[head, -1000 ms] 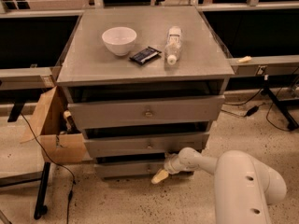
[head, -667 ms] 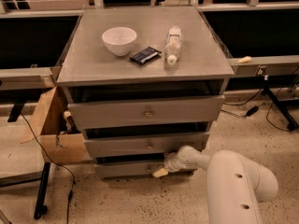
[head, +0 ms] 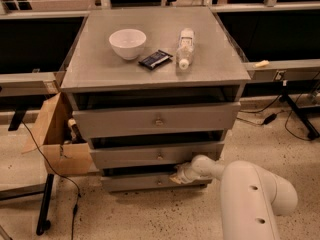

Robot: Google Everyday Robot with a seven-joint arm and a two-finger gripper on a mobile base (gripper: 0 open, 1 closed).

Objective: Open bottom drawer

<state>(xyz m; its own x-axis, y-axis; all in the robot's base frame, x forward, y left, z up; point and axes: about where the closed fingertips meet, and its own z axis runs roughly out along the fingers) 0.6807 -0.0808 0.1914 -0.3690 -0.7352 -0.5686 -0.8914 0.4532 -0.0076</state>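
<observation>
Hand (head: 178, 177) at bottom drawer (head: 135, 183)'s upper edge, right of its knob (head: 159, 182)

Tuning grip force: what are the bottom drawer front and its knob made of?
Narrow grey flat bottom drawer front: probably painted or laminated board, matte, even grey. Small round centre knob: possibly metal, faint glint; unsure. The gripper sits at that drawer's upper right edge.

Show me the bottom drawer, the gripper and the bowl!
bottom drawer (head: 131, 182): camera view, left of its front.
gripper (head: 176, 178): camera view, tip by bottom drawer.
bowl (head: 128, 45): camera view, its white side.
</observation>
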